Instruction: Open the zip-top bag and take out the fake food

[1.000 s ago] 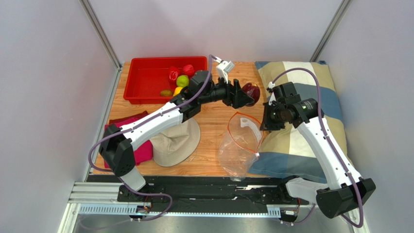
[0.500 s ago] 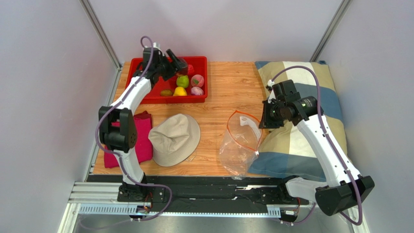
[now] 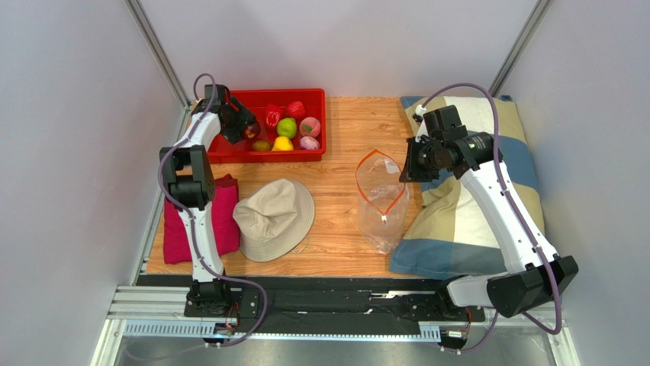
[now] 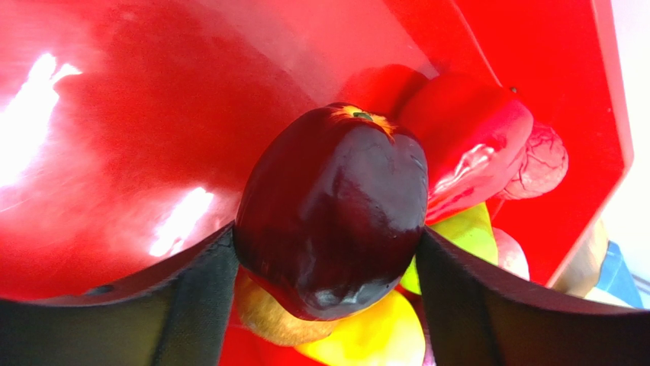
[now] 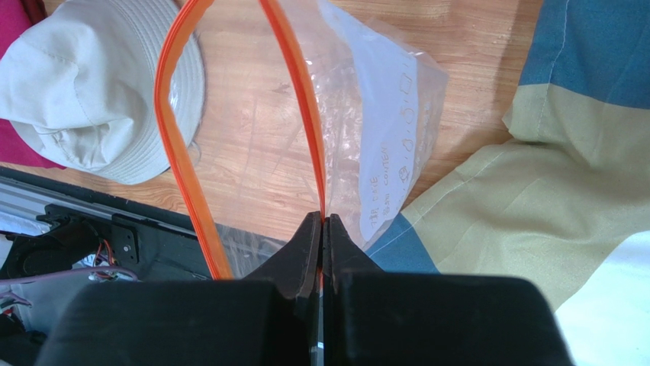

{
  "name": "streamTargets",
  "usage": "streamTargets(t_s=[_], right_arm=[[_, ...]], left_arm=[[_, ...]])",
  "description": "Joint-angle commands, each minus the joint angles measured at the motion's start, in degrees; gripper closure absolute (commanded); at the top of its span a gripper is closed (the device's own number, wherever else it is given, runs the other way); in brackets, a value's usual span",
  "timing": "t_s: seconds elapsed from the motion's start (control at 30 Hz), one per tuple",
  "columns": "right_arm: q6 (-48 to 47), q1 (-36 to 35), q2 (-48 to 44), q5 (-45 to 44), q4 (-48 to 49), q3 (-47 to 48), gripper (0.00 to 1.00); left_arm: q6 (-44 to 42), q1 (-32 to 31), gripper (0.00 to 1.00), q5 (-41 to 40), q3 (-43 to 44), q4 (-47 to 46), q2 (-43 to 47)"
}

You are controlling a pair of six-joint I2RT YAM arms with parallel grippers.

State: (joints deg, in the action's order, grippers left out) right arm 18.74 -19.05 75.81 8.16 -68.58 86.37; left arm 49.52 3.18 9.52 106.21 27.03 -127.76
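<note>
Wooden desk (image 3: 343, 122), clear zip-top bag (image 3: 379, 202) seemingly emptied.
Left end effector (image 4: 328, 263) clamps a dark-maroon toy apple (image 4: 332, 210) over the red plastic tray (image 3: 305, 155) for release beside other fake food (image 3: 286, 127); right end effector (image 5: 323, 225) pinches the bag's orange rim (image 5: 294, 99), propping it open.

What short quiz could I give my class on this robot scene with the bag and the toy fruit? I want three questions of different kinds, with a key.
1. True or false: the left gripper holds a dark maroon fruit over the red bin.
2. Multiple choice: the right gripper is A) open and holding nothing, B) shut on the orange zipper strip of the zip-top bag, C) out of every view.
3. Fill in: the bag's mouth is ____ (open or shut).

Key: 1 true; 2 B; 3 open.
</note>
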Motion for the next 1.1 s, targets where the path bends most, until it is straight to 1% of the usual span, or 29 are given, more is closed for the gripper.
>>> streamTargets(t_s=[0.0,0.1,0.13,0.17,0.2,0.27,0.33,0.37,0.4,0.43,0.47,0.5,0.53,0.57,0.6,0.63,0.67,0.7,0.73,0.77,0.8,0.83,0.87,0.9,0.93,0.97,1.03,1.07], right_arm=[[0.50,0.15,1.70,-0.16,3.88,0.73,1.00],[0.94,0.15,4.60,-0.69,5.64,1.69,1.00],[1.21,0.24,6.52,-0.69,6.08,3.09,1.00],[1.38,0.24,7.50,-0.87,6.78,3.89,1.00],[1.65,0.15,8.47,-1.13,6.88,4.94,1.00],[2.35,0.06,11.36,-0.96,6.35,7.92,1.00],[2.96,-0.11,12.86,-0.34,6.26,9.25,1.00],[3.23,-0.55,13.91,-0.17,6.09,10.39,1.00],[3.49,-0.81,14.45,-0.43,6.00,10.92,1.00],[4.28,-0.99,14.80,-0.52,6.00,11.36,0.98],[4.72,-1.43,15.24,-0.43,6.35,11.80,0.96],[5.16,-1.60,15.59,0.01,6.52,11.98,0.94],[5.77,-1.87,15.68,0.10,7.05,11.89,0.93],[6.82,-2.04,15.77,0.10,8.18,11.72,0.90],[7.44,-2.05,15.95,0.10,8.28,11.54,0.85],[7.62,-2.05,16.03,-0.08,8.37,11.72,0.81],[7.54,-2.05,16.03,-0.08,8.28,11.63,0.77],[7.36,-2.05,15.77,-0.16,8.28,11.46,0.68],[7.10,-2.05,15.68,-0.25,8.54,11.37,0.64],[6.31,-2.05,15.60,-0.69,8.46,11.37,0.53],[5.78,-2.05,15.68,-1.13,8.11,11.71,0.48],[5.17,-2.05,16.12,-1.74,5.85,13.72,0.43],[4.90,-2.05,16.47,-3.66,3.73,15.31,0.30],[4.29,-2.05,16.65,-4.46,1.28,17.50,0.24],[3.94,-2.05,16.65,-5.60,-4.14,21.26,0.16],[3.41,-2.13,16.39,-7.79,-6.81,23.13,0.01],[1.83,-2.22,14.99,-12.80,-13.56,25.33,0.00],[1.48,-2.22,11.41,-16.56,-14.21,24.21,0.00]], left_arm=[[-2.40,-0.10,0.13,-2.31,5.58,6.45,1.55],[-5.56,-0.10,0.11,-3.19,7.25,10.23,2.87],[-7.22,-0.19,0.10,-3.97,8.21,12.94,3.22],[-8.02,-0.10,0.01,-5.72,8.31,13.83,4.09],[-8.90,-0.02,0.01,-6.17,8.05,13.93,4.45],[-10.93,-0.02,0.01,-7.14,10.14,17.51,4.28],[-11.11,-0.28,0.01,-5.75,10.60,21.12,5.24],[-10.93,-0.63,0.01,-4.17,9.20,20.88,8.20],[-11.02,-2.28,0.01,-3.72,7.45,20.27,10.06],[-11.28,-3.00,0.01,-3.11,3.51,18.87,12.17],[-11.55,-5.35,0.01,-2.84,1.39,18.24,16.89],[-11.55,-8.68,0.01,-2.84,-1.16,17.45,19.46],[-11.37,-10.81,0.01,-2.66,-6.75,15.10,22.09],[-11.20,-12.57,0.01,-1.36,-9.51,13.68,27.17],[-10.50,-16.41,0.01,-1.17,-11.97,12.88,29.65],[-10.06,-18.19,0.01,-1.08,-16.17,12.96,32.03],[-10.05,-19.86,0.01,-0.82,-18.13,12.96,36.84],[-10.40,-22.05,0.01,-1.08,-19.89,13.14,39.41],[-10.49,-25.21,0.01,-1.60,-22.86,13.66,42.04],[-10.75,-26.98,0.01,-2.04,-24.37,14.02,47.81],[-11.28,-28.48,0.01,-2.05,-26.13,14.02,50.92],[-11.37,-31.28,0.01,-1.96,-29.28,14.11,53.91],[-11.02,-32.61,0.01,-0.74,-30.88,14.28,60.20],[-9.80,-33.93,0.01,-0.29,-32.54,14.46,63.48],[-8.75,-36.03,0.01,-0.46,-35.43,14.98,66.65],[-7.43,-39.88,0.01,-0.73,-36.85,15.33,72.34],[-2.86,-45.17,0.01,-1.95,-41.41,15.69,77.64],[-0.85,-51.20,0.01,-4.31,-43.18,15.69,81.67]])
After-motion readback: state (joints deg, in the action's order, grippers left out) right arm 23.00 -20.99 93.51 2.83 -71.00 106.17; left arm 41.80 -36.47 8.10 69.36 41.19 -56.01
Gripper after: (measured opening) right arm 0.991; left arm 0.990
